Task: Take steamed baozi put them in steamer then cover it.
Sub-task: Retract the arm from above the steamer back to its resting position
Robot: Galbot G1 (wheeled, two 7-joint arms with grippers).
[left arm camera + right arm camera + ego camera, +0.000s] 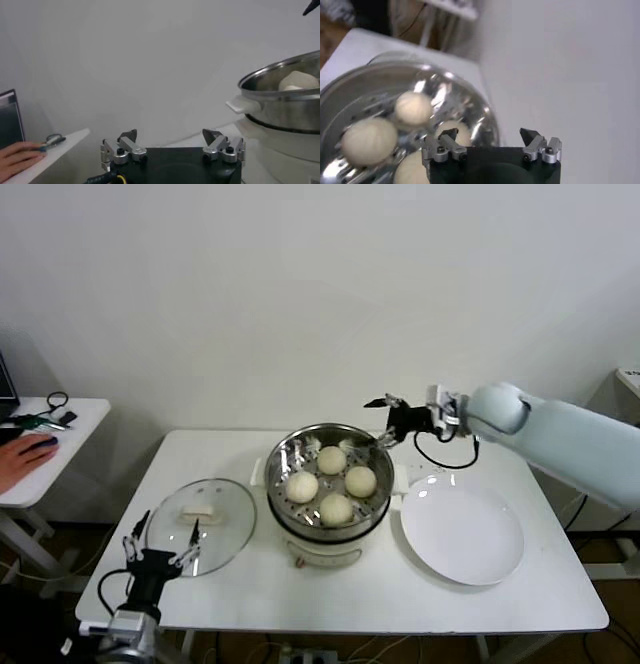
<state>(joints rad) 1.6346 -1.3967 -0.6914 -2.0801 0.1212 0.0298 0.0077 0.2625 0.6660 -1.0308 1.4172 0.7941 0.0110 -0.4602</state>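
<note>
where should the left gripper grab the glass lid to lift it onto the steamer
Probably by the cream handle at the centre of the lid, coming straight down: the lid lies flat on the table, and the handle is its only raised part. The open left gripper sits at the lid's near edge.

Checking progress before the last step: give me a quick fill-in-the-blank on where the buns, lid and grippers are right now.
1. All ____ baozi sit inside the steamer.
2. The cover lies on the table, on the steamer's ____ side.
3. The plate holds ____ baozi.
4. The right gripper is open above the steamer's far rim; the left gripper, by the cover, is ____.

Missing words: four; left; no; open
</note>
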